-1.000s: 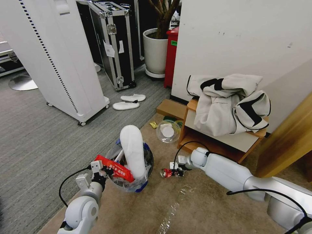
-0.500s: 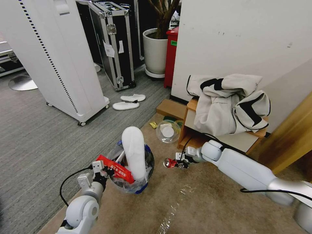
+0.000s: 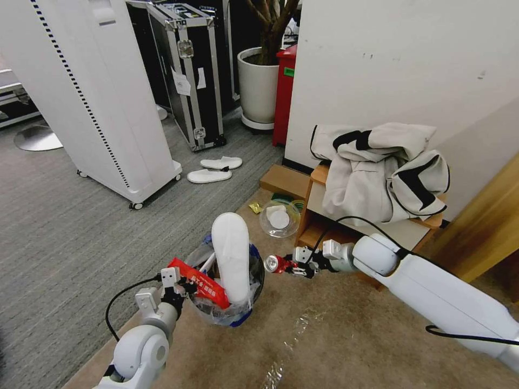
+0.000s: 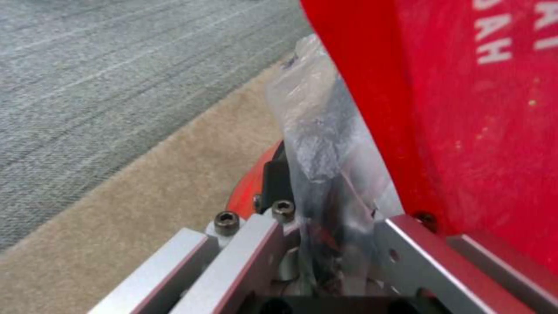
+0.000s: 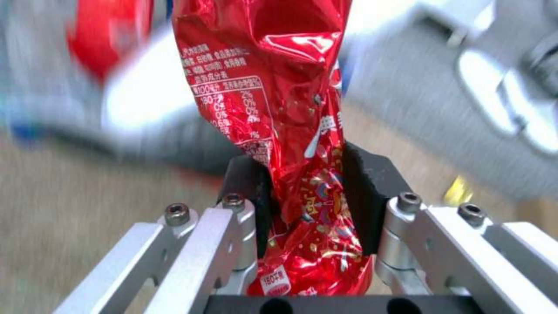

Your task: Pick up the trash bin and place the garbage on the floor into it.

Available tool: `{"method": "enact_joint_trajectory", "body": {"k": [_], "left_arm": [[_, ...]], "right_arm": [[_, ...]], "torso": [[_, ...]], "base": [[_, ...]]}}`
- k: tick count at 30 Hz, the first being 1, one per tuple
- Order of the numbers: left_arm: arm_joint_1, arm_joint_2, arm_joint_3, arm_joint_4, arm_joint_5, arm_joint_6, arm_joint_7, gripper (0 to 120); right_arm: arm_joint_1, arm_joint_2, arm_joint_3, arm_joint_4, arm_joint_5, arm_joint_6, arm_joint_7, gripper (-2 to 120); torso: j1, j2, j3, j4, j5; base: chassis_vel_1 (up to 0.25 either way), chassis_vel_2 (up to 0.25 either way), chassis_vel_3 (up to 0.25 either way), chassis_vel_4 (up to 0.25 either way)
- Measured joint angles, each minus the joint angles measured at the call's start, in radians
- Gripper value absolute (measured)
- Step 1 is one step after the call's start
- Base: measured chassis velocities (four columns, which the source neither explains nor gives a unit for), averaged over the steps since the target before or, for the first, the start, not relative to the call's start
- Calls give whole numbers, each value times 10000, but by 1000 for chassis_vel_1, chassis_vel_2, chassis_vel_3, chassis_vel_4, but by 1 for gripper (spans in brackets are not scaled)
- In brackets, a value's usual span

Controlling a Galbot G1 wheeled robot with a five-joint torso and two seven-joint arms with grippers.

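Right pincer (image 3: 289,266) clamped on a crushed red can (image 3: 272,263) – held off the floor (image 3: 346,346), just beside the trash bin (image 3: 230,302) rim on its right side, not over the opening. In the right wrist view the black pads (image 5: 366,192) squeeze the crumpled red foil (image 5: 290,144) from both sides; background there is smeared, so what lies behind is hard to tell.

Left pincer (image 3: 175,289) closed on the near-left rim of the trash bin, pinching the clear liner bag (image 4: 325,144) with it; the bin is by the left edge of the beige carpet. Whether it rests on the floor or is lifted – cannot tell.

In the bin: one white slipper (image 3: 232,254) standing upright, one red snack wrapper (image 3: 200,283) draped over the left rim.

Around it:
- two white slippers (image 3: 213,168) on the grey ribbed carpet (image 3: 65,227), well apart from the bin, beside the white wheeled cabinet (image 3: 102,92)
- one clear plastic bowl (image 3: 279,218) with white scrap inside, one small yellow wrapper (image 3: 255,207), on the beige carpet behind the bin
- one wooden stool (image 3: 330,227) with a grey-white jacket (image 3: 384,173) piled on it, just behind the right arm
- one black flight case (image 3: 192,70), one white plant pot (image 3: 258,86), one tall red container (image 3: 284,97) farther back by the wall
- clear tape strip (image 3: 294,340) on the floor near the front.
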Motion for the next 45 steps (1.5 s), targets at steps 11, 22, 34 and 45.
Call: {"method": "enact_joint_trajectory", "body": {"k": [11, 22, 34, 45], "left_arm": [[83, 132, 340, -209, 285, 58, 177, 1], [127, -100, 545, -253, 518, 108, 204, 1], [183, -278, 629, -325, 563, 175, 229, 1], [215, -323, 657, -491, 418, 232, 203, 1]], "right_arm": [[-154, -163, 668, 1648, 1353, -229, 802, 26], [-205, -179, 545, 2192, 1842, -191, 1107, 25], [-631, 57, 28, 2617, 1548, -191, 1121, 25], [-831, 400, -486, 2352, 1171, -234, 1259, 25]], "torso": [[0, 0, 0, -1, 0], [0, 0, 1, 0, 0], [0, 0, 2, -1, 0], [0, 0, 2, -1, 0]], "base": [[0, 0, 0, 0], [0, 0, 0, 0], [0, 0, 0, 0], [0, 0, 0, 0]]}}
